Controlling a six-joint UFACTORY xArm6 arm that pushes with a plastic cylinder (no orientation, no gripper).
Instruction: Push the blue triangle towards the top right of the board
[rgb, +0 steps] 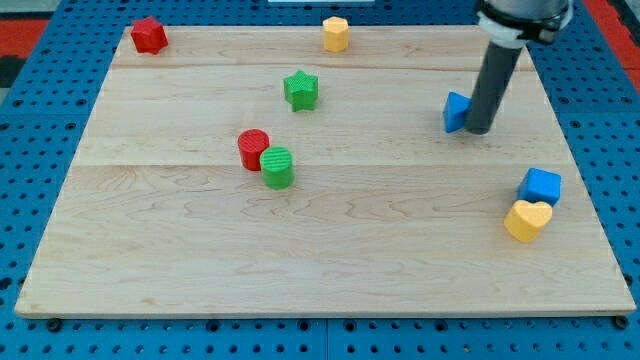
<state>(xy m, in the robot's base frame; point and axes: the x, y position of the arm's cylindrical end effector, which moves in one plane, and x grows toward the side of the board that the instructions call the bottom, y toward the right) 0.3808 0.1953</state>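
Note:
The blue triangle (456, 111) lies at the right of the wooden board (320, 240), a little above mid-height. My tip (480, 131) rests on the board right against the triangle's right side and hides part of it. The dark rod rises from there toward the view's top right.
A red block (148, 35) sits at the top left and a yellow hexagon (335, 33) at the top centre. A green star (300, 90) lies above centre. A red cylinder (253, 149) touches a green cylinder (277, 166). A blue cube (541, 186) and yellow heart (527, 220) sit at the right edge.

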